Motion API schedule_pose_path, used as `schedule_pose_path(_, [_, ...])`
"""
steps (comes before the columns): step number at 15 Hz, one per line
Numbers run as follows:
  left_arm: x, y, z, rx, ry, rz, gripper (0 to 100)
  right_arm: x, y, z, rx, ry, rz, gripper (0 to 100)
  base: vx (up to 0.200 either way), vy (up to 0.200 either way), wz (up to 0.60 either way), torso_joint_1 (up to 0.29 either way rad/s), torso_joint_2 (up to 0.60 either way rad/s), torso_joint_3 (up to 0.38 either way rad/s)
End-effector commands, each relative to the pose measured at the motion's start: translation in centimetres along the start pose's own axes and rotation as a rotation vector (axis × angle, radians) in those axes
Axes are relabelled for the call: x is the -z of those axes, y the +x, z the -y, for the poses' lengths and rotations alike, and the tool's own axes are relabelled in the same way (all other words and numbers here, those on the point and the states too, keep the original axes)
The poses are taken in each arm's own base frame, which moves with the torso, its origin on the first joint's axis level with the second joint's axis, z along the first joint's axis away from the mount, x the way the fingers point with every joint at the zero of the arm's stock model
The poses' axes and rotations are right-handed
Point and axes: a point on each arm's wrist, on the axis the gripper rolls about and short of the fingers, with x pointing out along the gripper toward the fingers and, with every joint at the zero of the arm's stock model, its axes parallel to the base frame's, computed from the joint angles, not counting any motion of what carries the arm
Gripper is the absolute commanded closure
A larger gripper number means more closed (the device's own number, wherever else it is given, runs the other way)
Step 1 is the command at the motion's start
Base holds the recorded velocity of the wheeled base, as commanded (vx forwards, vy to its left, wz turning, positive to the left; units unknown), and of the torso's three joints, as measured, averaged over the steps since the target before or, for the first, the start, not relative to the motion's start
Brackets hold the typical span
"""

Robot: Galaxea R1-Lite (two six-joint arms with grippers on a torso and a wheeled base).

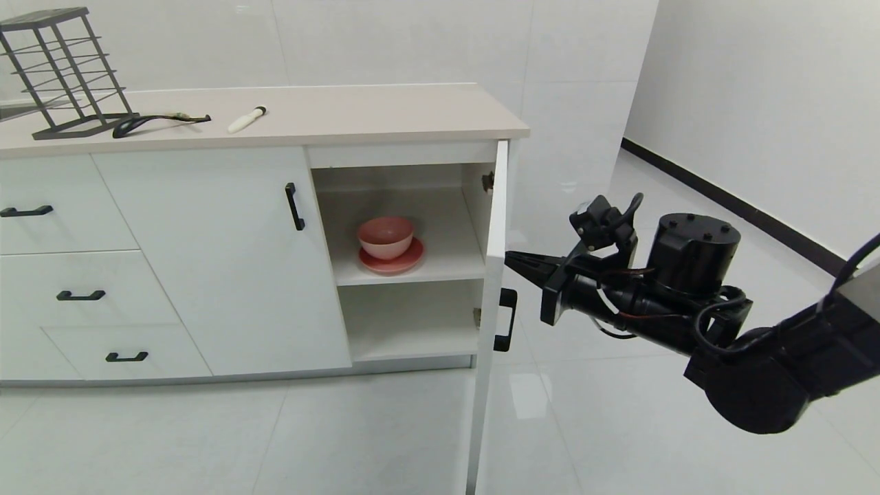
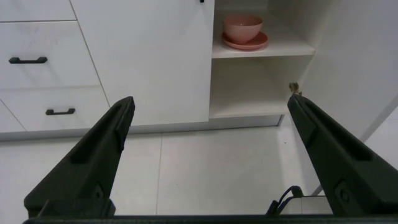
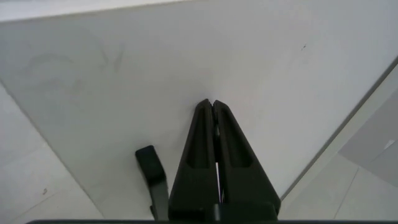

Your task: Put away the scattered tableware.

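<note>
Touching open cabinet door [image 1: 498, 206] at 3 o'clock, right gripper [image 1: 512, 258] jaws clenched, empty; left gripper [image 2: 209, 102] jaws released. On tabletop [image 1: 378, 110] lie black ladle [image 1: 161, 122] & white utensil [image 1: 247, 118], 10 o'clock of bowl [image 1: 386, 236]: prob. light, stiff, slim; grip mid-handle.

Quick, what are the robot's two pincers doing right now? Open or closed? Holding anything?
Left pincer: open, holding nothing.
Right pincer: closed, holding nothing, tips at the cabinet door.
</note>
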Motion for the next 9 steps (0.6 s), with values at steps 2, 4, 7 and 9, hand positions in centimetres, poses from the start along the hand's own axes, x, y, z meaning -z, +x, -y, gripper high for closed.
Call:
schedule_pose_path(2, [0.00,0.01,0.00,0.000,0.000,-0.001,0,0.44,0.45,0.16,0.000,0.003,-0.008,100,0.000,0.000,0.00,0.000,0.00,0.000])
schedule_pose_path(4, [0.00,0.01,0.00,-0.001,-0.002,-0.001,0,0.91,0.59,0.30,0.002,0.008,-0.019,100,-0.200,0.000,0.00,0.002,0.00,0.005])
schedule_pose_path(7, [0.00,0.01,0.00,-0.001,0.000,-0.001,0,1.06,0.87,0.52,0.005,0.008,-0.019,100,-0.067,0.000,0.00,0.001,0.00,0.001])
schedule_pose_path(9, [0.00,0.01,0.00,-0.001,-0.002,-0.001,0,1.13,1.27,0.73,0.007,0.006,-0.015,100,0.000,0.000,0.00,0.000,0.00,0.000])
